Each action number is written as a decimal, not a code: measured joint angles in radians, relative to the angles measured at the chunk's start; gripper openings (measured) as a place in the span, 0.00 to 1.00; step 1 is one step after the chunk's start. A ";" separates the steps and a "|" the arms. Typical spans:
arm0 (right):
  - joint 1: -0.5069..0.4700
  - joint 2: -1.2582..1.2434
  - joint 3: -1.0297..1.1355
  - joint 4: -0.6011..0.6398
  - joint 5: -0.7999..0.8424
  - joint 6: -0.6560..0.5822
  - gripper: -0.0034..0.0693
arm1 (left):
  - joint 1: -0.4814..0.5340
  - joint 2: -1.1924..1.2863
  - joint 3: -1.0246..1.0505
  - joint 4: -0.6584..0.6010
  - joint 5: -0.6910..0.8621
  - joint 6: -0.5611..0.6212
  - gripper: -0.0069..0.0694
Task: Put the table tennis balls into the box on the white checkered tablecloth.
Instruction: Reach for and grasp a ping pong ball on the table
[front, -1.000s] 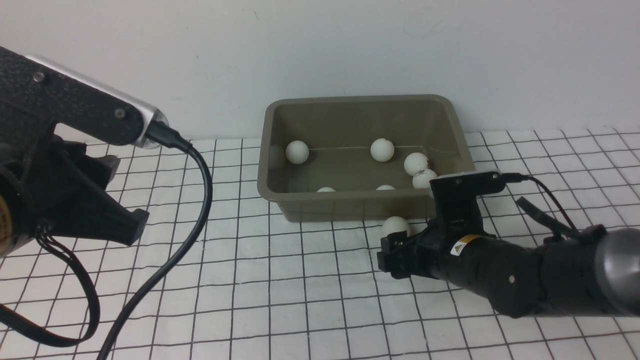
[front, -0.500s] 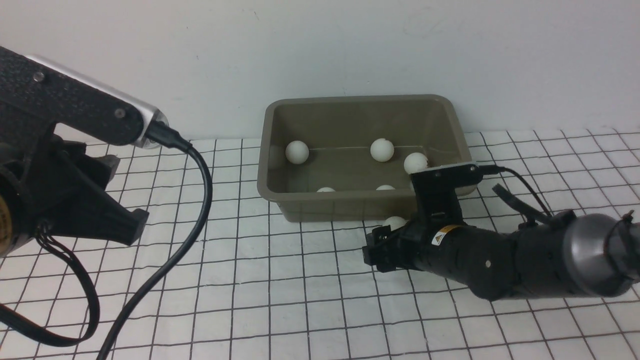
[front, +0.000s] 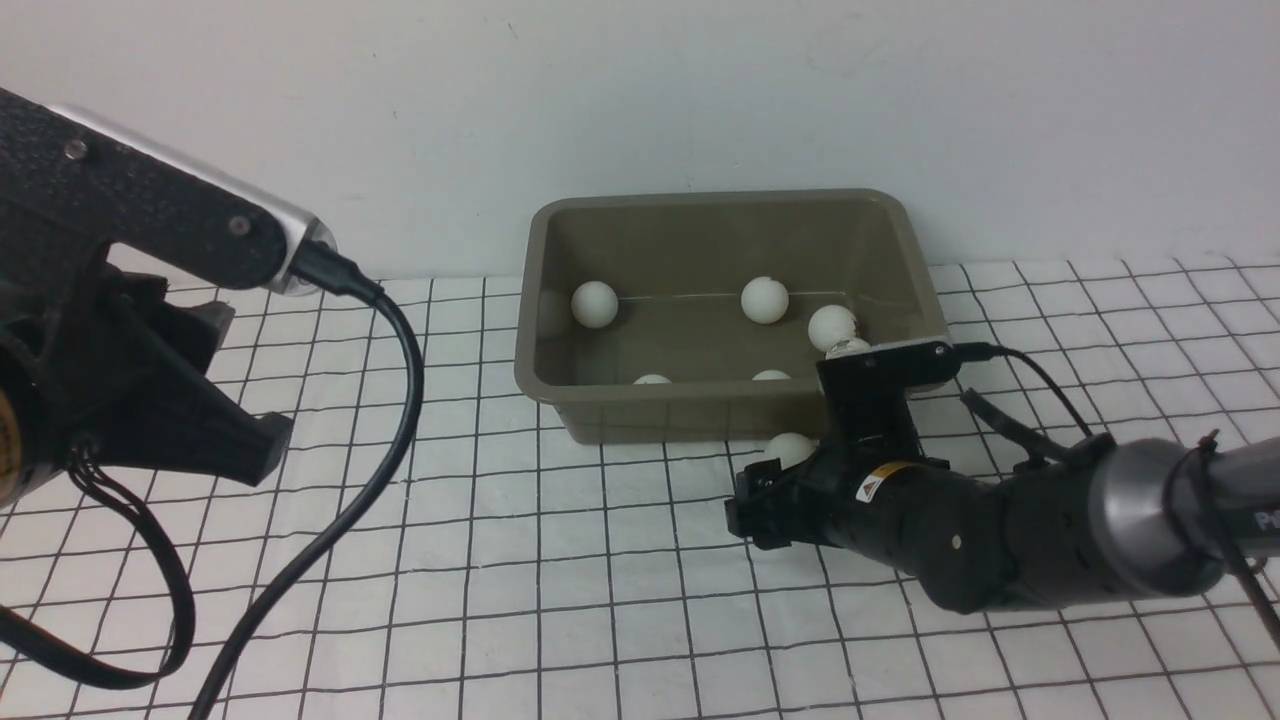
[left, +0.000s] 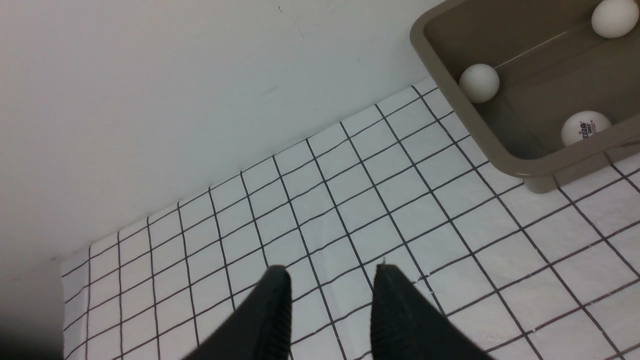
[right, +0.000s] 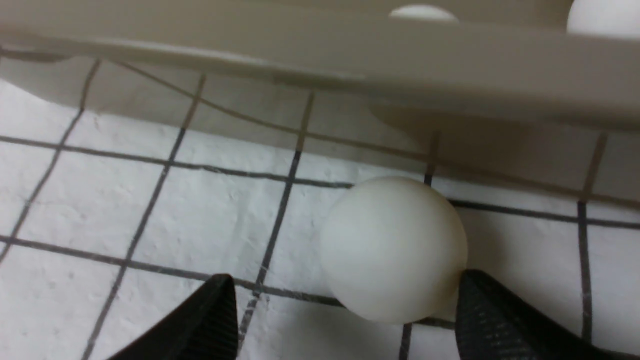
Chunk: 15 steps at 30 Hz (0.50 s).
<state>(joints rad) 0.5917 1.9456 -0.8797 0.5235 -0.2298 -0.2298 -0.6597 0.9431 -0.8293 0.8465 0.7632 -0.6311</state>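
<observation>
On the cloth (front: 560, 600), at 6 o'clock from the box (front: 640, 415), one ball (front: 792, 447) between the wide-open jaws of the right gripper (right: 345, 277), six more balls (front: 595, 303) in the box, left gripper (left: 332, 270) at 9 o'clock, jaws apart, empty.

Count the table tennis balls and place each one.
7. Six in the box: far-left ball, far-middle ball, right ball, half-hidden ball behind the right arm, two near-wall balls peeking over. The seventh ball lies on the tablecloth at the open right gripper. Others may hide.
</observation>
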 joint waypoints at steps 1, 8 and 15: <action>0.000 0.007 0.000 0.000 -0.004 0.000 0.77 | 0.000 0.000 0.000 0.003 0.000 0.000 0.37; 0.000 0.019 0.000 0.000 -0.051 0.000 0.54 | 0.000 0.000 0.000 0.006 0.000 0.000 0.37; 0.000 0.018 0.000 0.000 -0.047 -0.016 0.08 | 0.000 0.000 0.000 0.019 0.000 0.000 0.37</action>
<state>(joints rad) 0.5917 1.9638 -0.8797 0.5235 -0.2765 -0.2462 -0.6597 0.9431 -0.8293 0.8658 0.7632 -0.6311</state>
